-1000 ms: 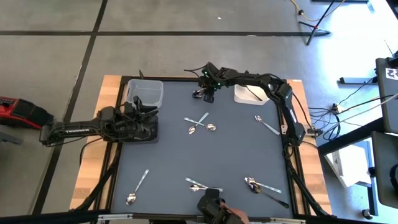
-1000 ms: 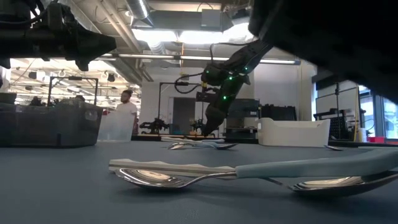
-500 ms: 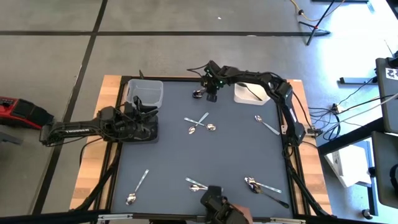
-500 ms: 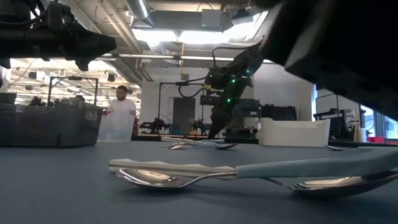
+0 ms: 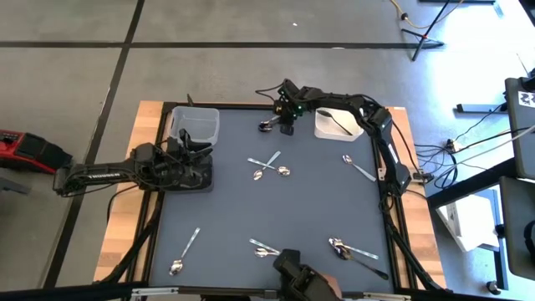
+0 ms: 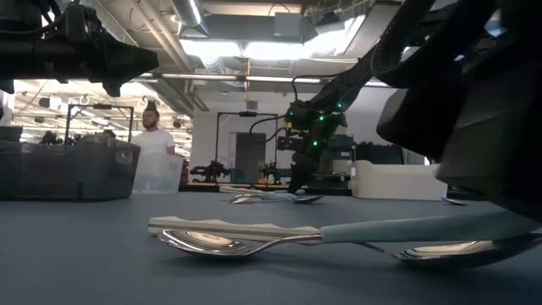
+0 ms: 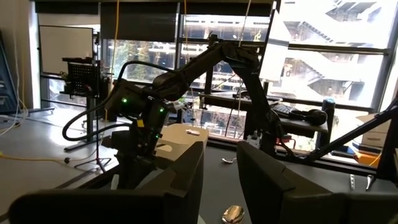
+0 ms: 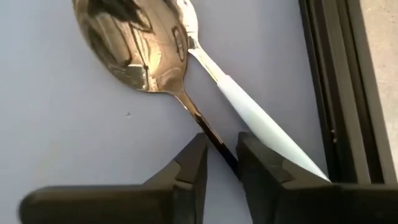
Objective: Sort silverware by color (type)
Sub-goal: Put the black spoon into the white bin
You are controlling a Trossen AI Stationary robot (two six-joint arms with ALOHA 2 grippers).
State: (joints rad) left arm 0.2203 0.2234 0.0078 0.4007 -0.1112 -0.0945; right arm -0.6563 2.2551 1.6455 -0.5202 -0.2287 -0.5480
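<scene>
Right hand (image 8: pixel 216 163) closing on thin dark handle of glossy silver spoon (image 8: pixel 134 43); left hand (image 7: pixel 219 180) open.

A clear bin (image 5: pixel 194 124) and a white bin (image 5: pixel 333 124) sit on the table (image 5: pixel 226 209).

The high view is evenly lit, with soft short shadows under the arms on the dark table (image 5: pixel 234 209). In the low view the ceiling lights (image 6: pixel 279 47) glare strongly, and the near spoons (image 6: pixel 246 241) are blurred. The left wrist view is backlit by bright windows (image 7: pixel 323 56). In the right wrist view the spoon bowl (image 8: pixel 134 43) shows mirror reflections.
</scene>
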